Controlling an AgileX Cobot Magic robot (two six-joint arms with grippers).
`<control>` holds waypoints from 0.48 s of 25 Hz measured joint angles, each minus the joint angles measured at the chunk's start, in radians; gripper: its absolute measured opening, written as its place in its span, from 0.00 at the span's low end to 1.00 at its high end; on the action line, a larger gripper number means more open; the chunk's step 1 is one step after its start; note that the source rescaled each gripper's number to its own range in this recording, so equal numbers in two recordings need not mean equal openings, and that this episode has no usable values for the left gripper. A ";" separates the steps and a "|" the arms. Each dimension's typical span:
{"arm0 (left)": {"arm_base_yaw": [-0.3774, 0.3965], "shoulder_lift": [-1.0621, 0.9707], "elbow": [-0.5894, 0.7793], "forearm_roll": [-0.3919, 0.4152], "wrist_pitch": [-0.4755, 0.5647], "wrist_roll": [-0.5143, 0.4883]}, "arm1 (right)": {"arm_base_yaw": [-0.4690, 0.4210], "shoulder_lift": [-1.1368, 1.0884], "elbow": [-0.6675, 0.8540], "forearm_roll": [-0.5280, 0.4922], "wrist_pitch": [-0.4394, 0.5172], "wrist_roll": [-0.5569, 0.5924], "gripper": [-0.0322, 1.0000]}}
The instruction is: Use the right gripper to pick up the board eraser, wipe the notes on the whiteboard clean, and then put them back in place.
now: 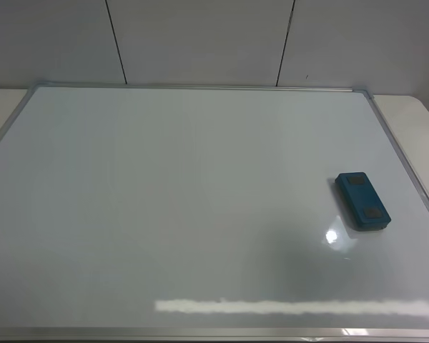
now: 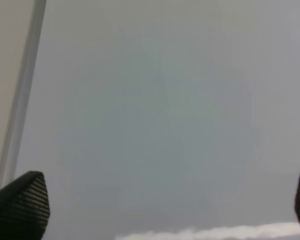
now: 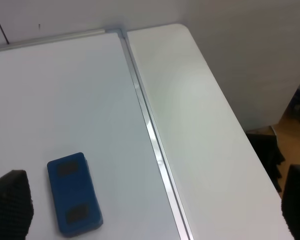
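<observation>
Seen from the high camera, a large whiteboard (image 1: 186, 214) with a thin silver frame lay flat and filled nearly the whole picture, resting on a pale surface (image 1: 415, 114) whose bare edges showed at the far left and far right. The board's white face looked clean — only a long bright streak of reflected light ran near its close edge. Toward the right side of the board lay the board eraser (image 1: 362, 201), a small teal-blue block with two dark grey patches on top, lying flat and angled slightly, near the right frame but not touching it. Neither arm appeared in this view.

The left wrist camera showed the left gripper (image 2: 165, 210) spread wide, its two dark fingertips at opposite edges of the picture with nothing between them, above the board beside its frame.

The right wrist camera showed the right gripper (image 3: 155, 210) likewise released and empty — its fingertips far apart, the eraser lying near one fingertip (image 3: 10, 207), apart from it.
</observation>
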 joint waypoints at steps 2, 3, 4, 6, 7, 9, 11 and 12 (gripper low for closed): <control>0.000 0.000 0.000 0.000 0.000 0.000 | 0.000 0.000 0.023 0.005 -0.015 0.008 1.00; 0.000 0.000 0.000 0.000 0.000 0.000 | 0.000 0.000 0.032 0.011 -0.020 0.011 1.00; 0.000 0.000 0.000 0.000 0.000 0.000 | 0.000 0.000 0.040 0.019 -0.020 0.013 1.00; 0.000 0.000 0.000 0.000 0.000 0.000 | 0.000 0.000 0.047 0.024 -0.006 0.017 1.00; 0.000 0.000 0.000 0.000 0.000 0.000 | 0.000 0.000 0.047 0.024 0.009 0.014 1.00; 0.000 0.000 0.000 0.000 0.000 0.000 | 0.000 0.000 0.047 0.021 0.046 -0.005 1.00; 0.000 0.000 0.000 0.000 0.000 0.000 | 0.000 0.000 0.047 0.019 0.076 -0.034 1.00; 0.000 0.000 0.000 0.000 0.000 0.000 | 0.000 0.000 0.047 0.019 0.083 -0.047 1.00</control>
